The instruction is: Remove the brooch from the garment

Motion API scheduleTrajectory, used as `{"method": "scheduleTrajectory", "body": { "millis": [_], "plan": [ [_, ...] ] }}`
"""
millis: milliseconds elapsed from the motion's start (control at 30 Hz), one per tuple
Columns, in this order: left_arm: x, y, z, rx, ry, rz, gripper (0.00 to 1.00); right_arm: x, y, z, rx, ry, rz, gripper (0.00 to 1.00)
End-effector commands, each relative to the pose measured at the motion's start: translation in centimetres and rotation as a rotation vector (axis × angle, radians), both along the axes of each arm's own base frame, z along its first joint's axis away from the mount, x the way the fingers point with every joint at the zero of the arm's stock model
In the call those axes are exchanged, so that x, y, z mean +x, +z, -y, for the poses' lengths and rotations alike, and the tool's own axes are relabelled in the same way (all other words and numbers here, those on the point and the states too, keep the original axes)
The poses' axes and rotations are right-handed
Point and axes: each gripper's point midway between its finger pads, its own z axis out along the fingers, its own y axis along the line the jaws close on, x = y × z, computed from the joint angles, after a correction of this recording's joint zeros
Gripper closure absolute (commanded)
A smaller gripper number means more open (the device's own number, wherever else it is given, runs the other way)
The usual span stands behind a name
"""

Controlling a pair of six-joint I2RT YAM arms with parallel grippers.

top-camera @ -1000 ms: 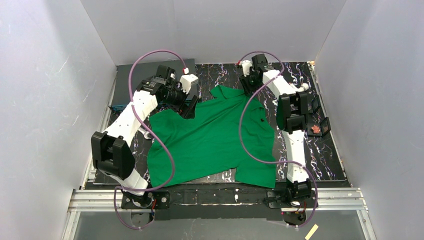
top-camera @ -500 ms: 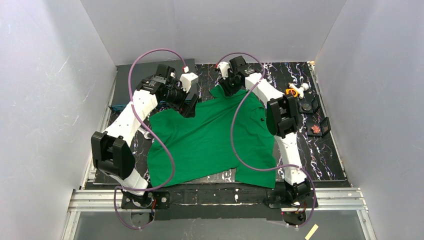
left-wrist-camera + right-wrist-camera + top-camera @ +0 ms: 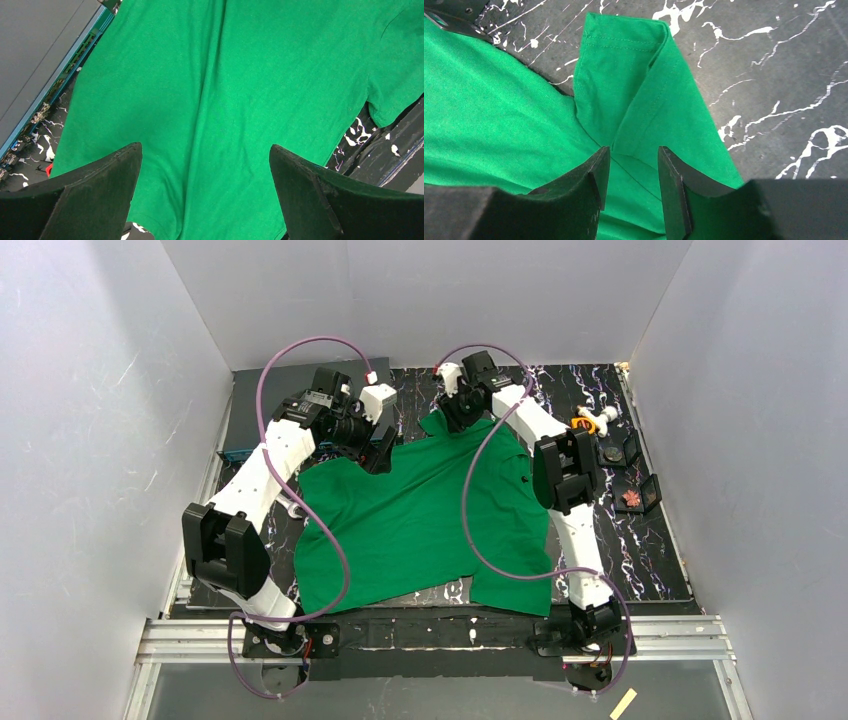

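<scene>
The brooch (image 3: 630,498) looks already off the shirt (image 3: 420,520). It lies as a small red-orange speck in an open black box (image 3: 652,483) to the right of the shirt, well clear of its right sleeve, and is too small to show which way it lies. The right gripper (image 3: 630,152) sits at the shirt's far edge over a sleeve end, jaws narrow, with the sleeve fold running between them; I cannot tell whether they pinch it. The left gripper (image 3: 205,150) hangs wide open and empty over the shirt's far left part. I judge the right arm the nearer one.
</scene>
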Motion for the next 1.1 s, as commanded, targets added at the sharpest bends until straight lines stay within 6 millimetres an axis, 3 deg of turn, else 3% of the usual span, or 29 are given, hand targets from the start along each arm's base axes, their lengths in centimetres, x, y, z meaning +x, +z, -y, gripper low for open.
{"method": "scheduleTrajectory", "body": {
  "millis": [0,267,400,633,767,900,1067],
  "plan": [
    [-0.1,0.6,-0.1,-0.008,0.005,0.008,0.02,-0.1,-0.3,-1.2,0.041,0.014,-0.025,0.51],
    [-0.4,0.5,-0.3,-0.005,0.01,0.004,0.02,0.1,-2.0,-1.0,-0.015,0.009,-0.018,0.54],
    [-0.4,0.5,-0.3,-0.004,0.012,0.005,0.02,0.3,-2.1,-0.8,-0.038,0.003,-0.004,0.63],
    [-0.3,0.4,-0.3,-0.005,0.012,0.004,0.02,1.5,0.5,-0.2,-0.059,-0.003,0.091,0.89],
    [-0.3,0.3,-0.3,-0.002,0.011,0.004,0.02,3.2,2.8,0.5,-0.061,-0.033,0.183,0.99],
    [-0.4,0.2,-0.5,0.003,0.014,0.004,0.02,5.9,5.1,2.1,-0.078,-0.104,0.293,0.99],
    [-0.3,0.1,-0.7,0.007,0.018,0.002,0.02,8.3,5.7,4.0,-0.135,-0.147,0.368,0.99]
  ]
}}
